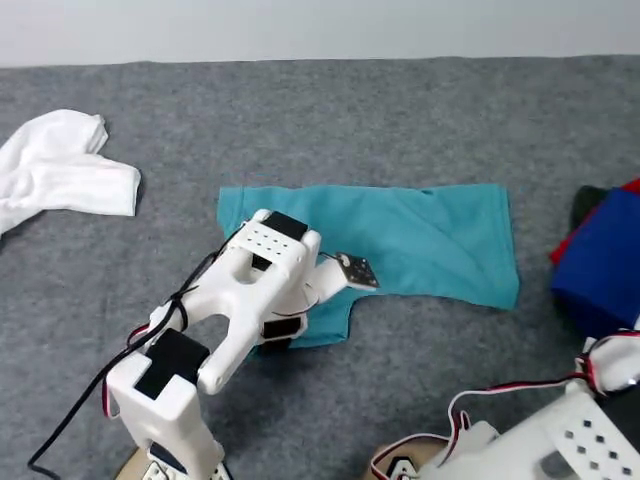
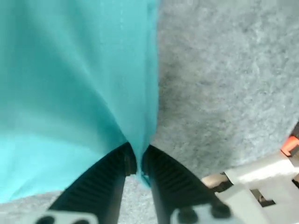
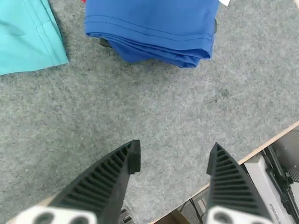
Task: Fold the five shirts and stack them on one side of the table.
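I count five on the grey worktop (image 1: 300,120): one teal shirt (image 1: 420,240) flat at centre, one white shirt (image 1: 60,170) crumpled far left, and one blue shirt (image 1: 605,260), one red shirt (image 1: 562,248) and one dark shirt (image 1: 588,200) piled at the right edge. The left gripper (image 2: 138,161) has its fingers pinching the teal shirt's edge. The right gripper (image 3: 175,156) has its fingers spread over bare worktop.

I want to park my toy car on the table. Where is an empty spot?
The grey cloth is bare along the far edge, behind the teal shirt. Another bare patch lies between the white shirt and the teal shirt. It is crowded by the folded blue shirt and where the left gripper pinches the teal shirt's hem.
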Controlling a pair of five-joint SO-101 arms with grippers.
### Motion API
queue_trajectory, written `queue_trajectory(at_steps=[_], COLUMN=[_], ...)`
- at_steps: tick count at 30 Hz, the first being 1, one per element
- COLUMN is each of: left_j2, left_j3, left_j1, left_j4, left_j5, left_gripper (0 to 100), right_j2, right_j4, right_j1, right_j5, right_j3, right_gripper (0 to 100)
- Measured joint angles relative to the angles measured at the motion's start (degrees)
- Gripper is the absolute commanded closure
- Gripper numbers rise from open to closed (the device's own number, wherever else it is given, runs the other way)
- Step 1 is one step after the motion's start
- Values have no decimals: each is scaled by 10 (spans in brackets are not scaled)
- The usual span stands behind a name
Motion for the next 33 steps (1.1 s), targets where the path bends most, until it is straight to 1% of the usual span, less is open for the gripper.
queue_trajectory(at_steps=[4,11,17,22,27,30,33], left_j2=[0,0,0,0,0,8,7], left_j3=[-42,-127,-185,-193,-193,-193,-194], left_j1=[-32,-68,-69,-50,-59,-87,-120], left_j4=[0,0,3,36,39,-6,-78], left_j5=[5,5,7,6,6,31,70], left_gripper=[887,892,893,893,893,893,893], right_j2=[0,0,0,0,0,0,0], right_j4=[0,0,0,0,0,0,0], right_j1=[0,0,0,0,-10,-18,-22], right_j5=[0,0,0,0,0,0,0], right_j3=[0,0,0,0,0,0,0], right_gripper=[754,754,754,754,754,754,754])
